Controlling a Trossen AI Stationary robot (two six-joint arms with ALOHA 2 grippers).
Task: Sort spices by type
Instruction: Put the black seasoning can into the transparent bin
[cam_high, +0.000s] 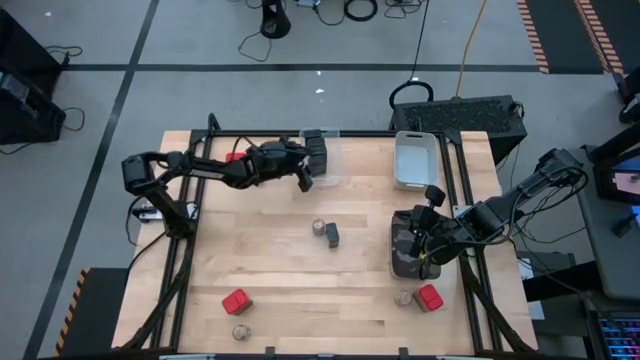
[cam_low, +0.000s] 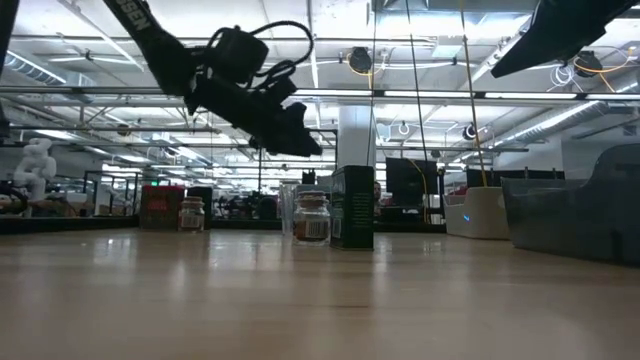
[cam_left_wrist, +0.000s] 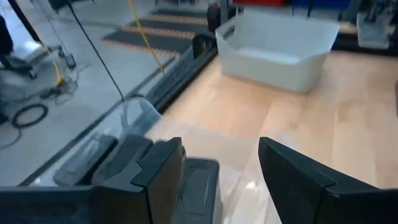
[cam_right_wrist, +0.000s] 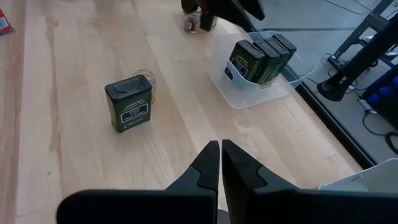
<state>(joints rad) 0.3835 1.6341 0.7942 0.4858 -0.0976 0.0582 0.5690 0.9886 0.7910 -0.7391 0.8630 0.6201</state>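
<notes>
From above, the left hand (cam_high: 305, 175) hangs at the clear bin (cam_high: 328, 160) at the counter's (cam_high: 280, 270) twelve o'clock edge; its wrist view shows its fingers (cam_left_wrist: 155, 174) part open, gripping nothing. The right wrist view shows three dark tins (cam_right_wrist: 261, 56) standing inside that bin, and the right hand (cam_right_wrist: 221, 162) pressed closed and empty. A dark tin (cam_high: 332, 234) and round jar (cam_high: 319, 228) stand mid-counter; red tins (cam_high: 236, 300) sit toward six o'clock.

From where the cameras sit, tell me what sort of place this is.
Probably a robotics lab or workshop hall. The wooden table sits in a black metal frame on grey floor marked with tape, cables trail across it, and the low view shows ceiling strip lights over rows of similar benches.
</notes>
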